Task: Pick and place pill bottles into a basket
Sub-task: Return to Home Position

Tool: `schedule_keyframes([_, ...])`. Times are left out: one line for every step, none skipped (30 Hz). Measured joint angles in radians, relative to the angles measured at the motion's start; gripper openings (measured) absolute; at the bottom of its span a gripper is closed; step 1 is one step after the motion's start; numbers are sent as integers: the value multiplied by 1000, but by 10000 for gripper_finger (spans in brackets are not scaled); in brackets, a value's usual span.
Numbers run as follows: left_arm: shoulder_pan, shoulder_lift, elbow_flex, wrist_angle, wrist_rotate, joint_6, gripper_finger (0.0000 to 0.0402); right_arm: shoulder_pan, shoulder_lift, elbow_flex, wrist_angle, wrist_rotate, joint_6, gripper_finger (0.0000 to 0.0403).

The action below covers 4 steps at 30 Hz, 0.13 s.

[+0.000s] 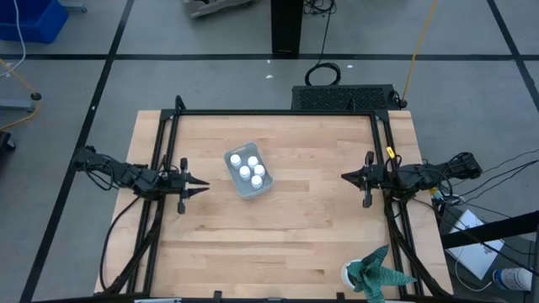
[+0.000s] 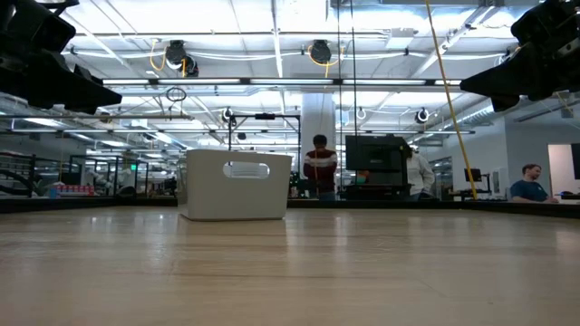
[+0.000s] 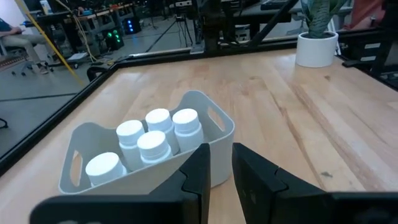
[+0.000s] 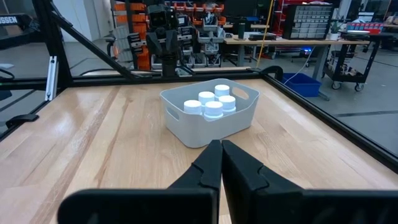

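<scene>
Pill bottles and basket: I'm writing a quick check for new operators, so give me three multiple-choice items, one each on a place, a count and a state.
1. Where is the basket?
A. Between the left claw and the right claw, apart from both.
B. Directly under the right claw.
C. On the floor.

2. How many pill bottles are in it?
A. Three.
B. Five.
C. Seven.

3. How do the bottles stand?
A. On their sides.
B. Upside down.
C. Upright, caps up.

Answers:
1 A: the high view shows bare wood between the basket and each claw.
2 B: five white caps show from above.
3 C: the left wrist view shows each cap on top.
</scene>
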Motion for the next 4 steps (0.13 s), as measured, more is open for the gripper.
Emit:
schedule_keyframes([0,0,0,0,0,0,74,0,0,0,0,0,0,4])
schedule_keyframes([0,0,0,0,0,0,74,0,0,0,0,0,0,4])
schedule_keyframes([0,0,0,0,0,0,74,0,0,0,0,0,0,4])
schedule_keyframes([0,0,0,0,0,0,74,0,0,0,0,0,0,4])
